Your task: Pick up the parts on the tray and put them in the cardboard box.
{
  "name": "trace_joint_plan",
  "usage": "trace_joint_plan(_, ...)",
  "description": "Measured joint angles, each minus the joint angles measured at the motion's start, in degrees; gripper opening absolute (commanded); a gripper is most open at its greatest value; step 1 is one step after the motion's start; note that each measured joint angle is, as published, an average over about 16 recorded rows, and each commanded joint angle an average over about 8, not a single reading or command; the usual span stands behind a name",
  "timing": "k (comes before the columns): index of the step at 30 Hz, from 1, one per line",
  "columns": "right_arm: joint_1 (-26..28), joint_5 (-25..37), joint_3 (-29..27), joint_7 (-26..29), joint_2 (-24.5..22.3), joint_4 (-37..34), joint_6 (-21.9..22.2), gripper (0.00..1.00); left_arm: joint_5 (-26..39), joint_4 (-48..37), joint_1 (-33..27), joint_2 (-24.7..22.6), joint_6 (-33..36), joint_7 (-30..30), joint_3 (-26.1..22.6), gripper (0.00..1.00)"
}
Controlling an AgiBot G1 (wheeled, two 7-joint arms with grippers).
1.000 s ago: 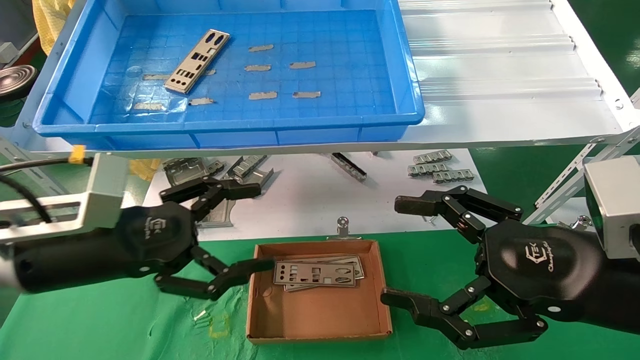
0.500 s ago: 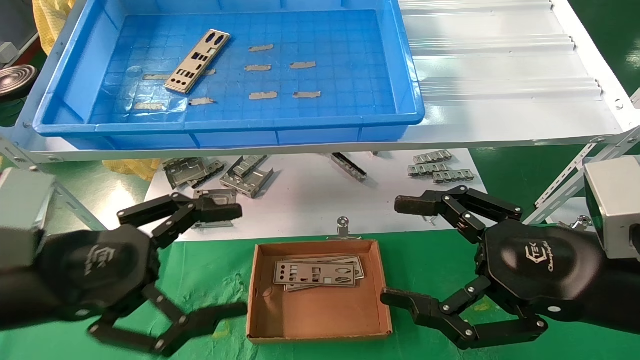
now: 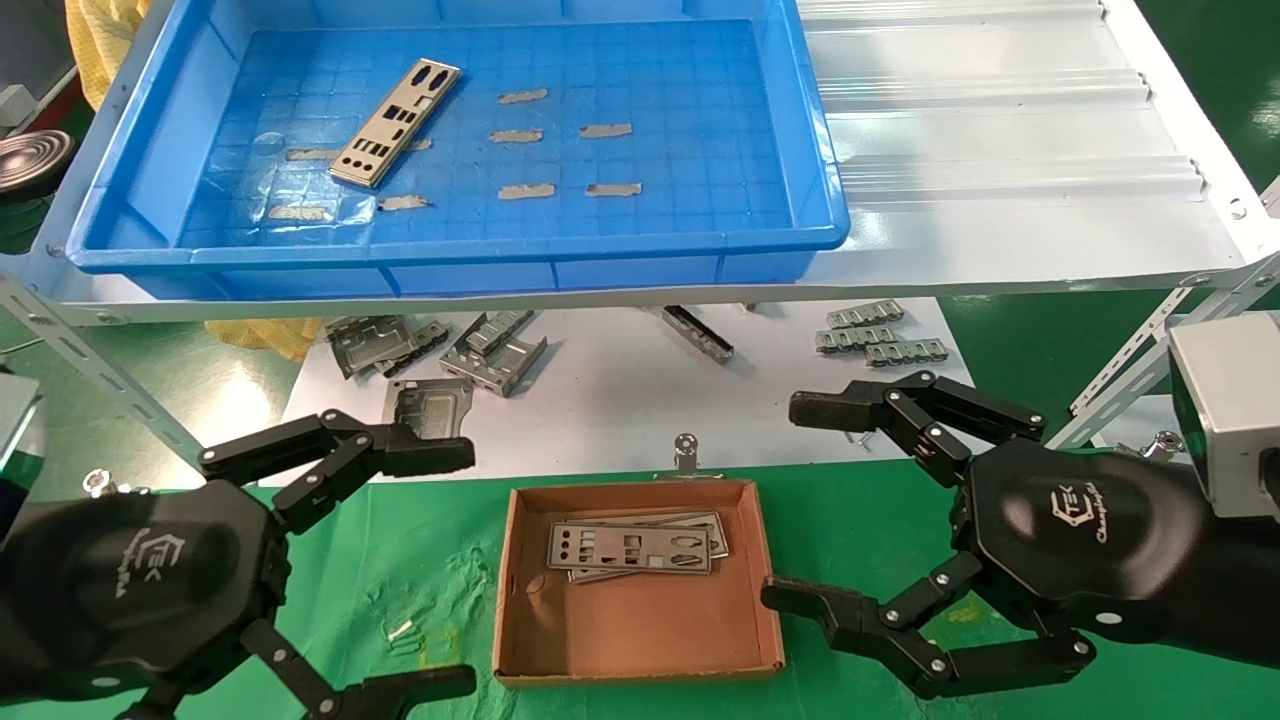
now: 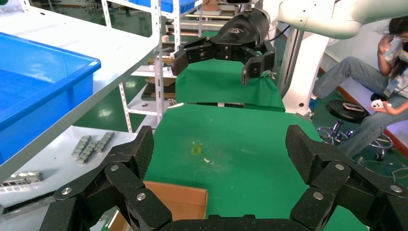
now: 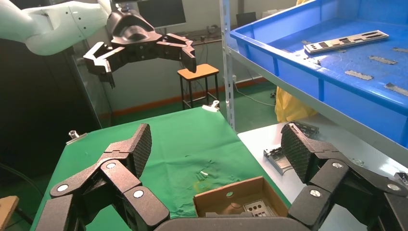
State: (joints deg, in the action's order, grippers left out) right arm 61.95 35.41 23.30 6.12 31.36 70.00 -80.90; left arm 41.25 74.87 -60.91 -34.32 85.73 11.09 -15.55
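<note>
Plates (image 3: 637, 547) lie stacked in the box (image 3: 640, 640), and you can see what has changed around them: a second ago the left pincer (image 3: 430, 570) reached over the box's left wall, and now it has drawn back to the counter's (image 3: 420, 590) left corner, spread wide and holding nothing. The right pincer (image 3: 790, 500) has not moved; it hangs spread beside the box's right wall. One plate (image 3: 394, 122) lies in the tray (image 3: 820, 200) on the shelf (image 3: 1000, 150), as before, among tape strips (image 3: 525, 190). How many plates are stacked you probably cannot count; the top one covers the rest. Brackets (image 3: 440, 350) lie partly hidden under the shelf edge.
</note>
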Motion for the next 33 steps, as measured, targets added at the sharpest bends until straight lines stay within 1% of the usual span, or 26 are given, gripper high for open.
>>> trace_joint_plan(33, 0.0, 0.0, 0.0, 0.0, 0.0, 0.0, 0.0, 1.0, 0.66, -1.49, -0.71, -0.78, -0.06, -0.46, -0.51, 1.0)
